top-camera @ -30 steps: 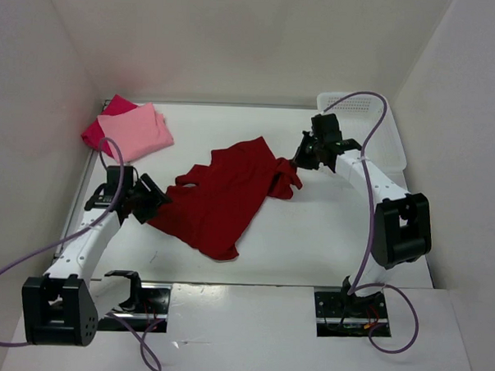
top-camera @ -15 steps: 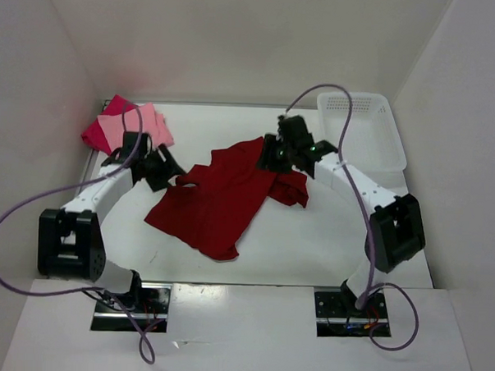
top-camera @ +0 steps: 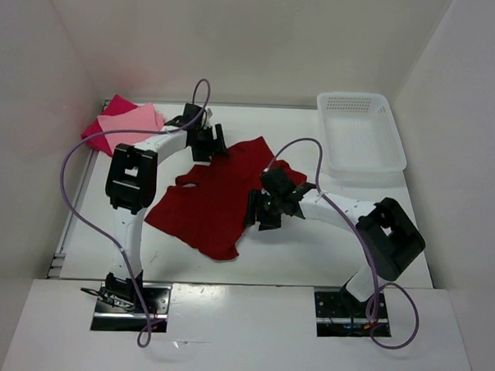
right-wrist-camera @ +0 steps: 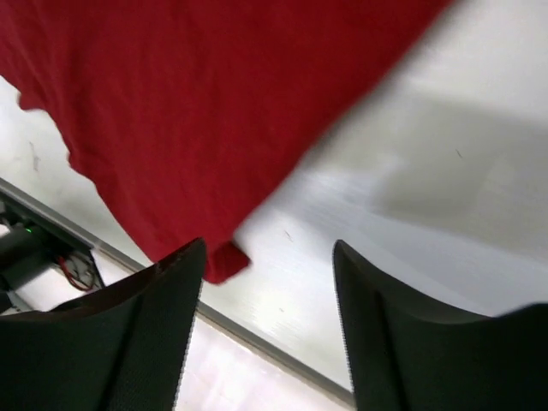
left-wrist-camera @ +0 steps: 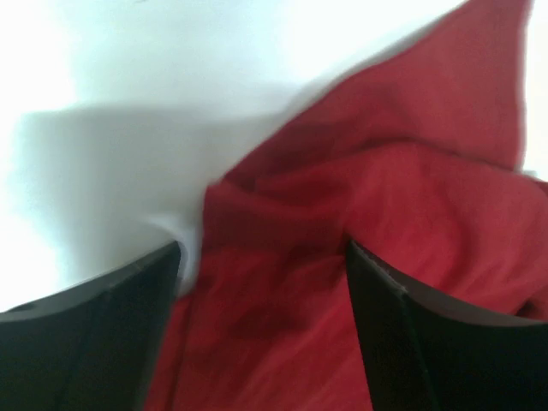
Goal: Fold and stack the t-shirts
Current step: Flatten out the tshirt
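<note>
A dark red t-shirt [top-camera: 214, 200] lies spread and wrinkled mid-table. My left gripper [top-camera: 211, 144] is open low over its far upper edge; in the left wrist view the cloth [left-wrist-camera: 360, 214] fills the gap between the fingers [left-wrist-camera: 103, 317], ungripped. My right gripper [top-camera: 259, 212] is open above the shirt's right edge; the right wrist view shows the hem corner [right-wrist-camera: 197, 111] just beyond the open gripper [right-wrist-camera: 270, 282], with bare table between the fingers. A folded pale pink t-shirt [top-camera: 133, 127] lies on a crimson-pink t-shirt [top-camera: 98, 130] at the far left.
A white lattice basket [top-camera: 361, 133] stands at the far right corner. White walls enclose the table on the left, back and right. The table's near edge strip [right-wrist-camera: 282, 347] shows in the right wrist view.
The right gripper let go of the shirt's right sleeve and swung nearer, to the shirt's right edge. The left arm swung from the shirt's left side up to its far edge.
</note>
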